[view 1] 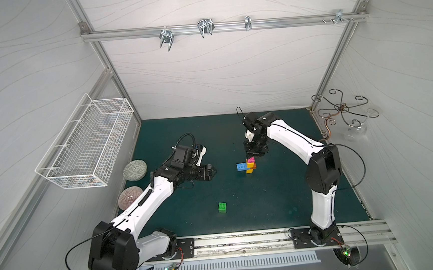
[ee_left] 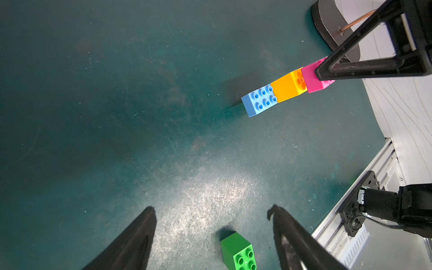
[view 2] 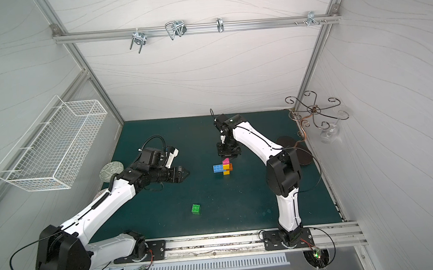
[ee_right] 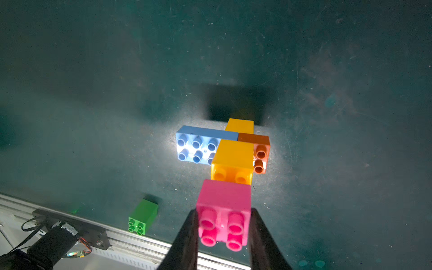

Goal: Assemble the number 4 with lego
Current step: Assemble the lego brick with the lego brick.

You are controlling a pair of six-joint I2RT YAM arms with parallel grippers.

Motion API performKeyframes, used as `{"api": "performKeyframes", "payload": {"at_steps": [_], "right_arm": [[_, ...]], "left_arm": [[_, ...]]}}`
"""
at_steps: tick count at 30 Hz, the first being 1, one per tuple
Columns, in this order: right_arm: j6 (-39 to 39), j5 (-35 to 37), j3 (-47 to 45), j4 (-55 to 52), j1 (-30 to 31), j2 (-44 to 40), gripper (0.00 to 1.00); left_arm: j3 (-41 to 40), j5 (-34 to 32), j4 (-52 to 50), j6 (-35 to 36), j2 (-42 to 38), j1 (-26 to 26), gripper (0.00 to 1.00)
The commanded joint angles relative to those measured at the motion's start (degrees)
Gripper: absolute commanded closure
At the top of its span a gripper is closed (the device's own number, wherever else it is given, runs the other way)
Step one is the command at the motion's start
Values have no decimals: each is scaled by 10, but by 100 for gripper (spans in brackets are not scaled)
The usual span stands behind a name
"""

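Observation:
The joined lego stands upright mid-mat in both top views: a pink brick (view 1: 251, 160) on top, yellow (ee_right: 233, 154) and orange (ee_right: 260, 152) bricks under it, and a blue brick (view 1: 241, 166) sticking out to the left. My right gripper (ee_right: 224, 210) comes down from above and is shut on the pink brick (ee_right: 223, 198), one finger on each side. A loose green brick (view 1: 222, 207) lies on the mat nearer the front. My left gripper (view 1: 212, 171) hovers left of the joined bricks, open and empty, with the green brick (ee_left: 236, 250) below it.
A white wire basket (view 1: 88, 142) hangs on the left wall. Two round patterned discs (view 1: 134, 170) (view 1: 129, 196) lie at the mat's left edge by my left arm. A metal hook stand (view 1: 341, 111) occupies the back right corner. An aluminium rail (view 1: 243, 240) runs along the front.

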Motion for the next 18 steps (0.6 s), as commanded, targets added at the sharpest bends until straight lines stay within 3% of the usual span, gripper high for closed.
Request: {"api": "performKeyframes", "payload": {"at_steps": [1,18], "right_arm": [[-9,6,-5,-2,-1,10,77],[-8,-3,-13,1,-8,32,76]], "left_arm": [[4,6,20,8,4,-2,20],[4,6,20,7,1,-2,20]]}}
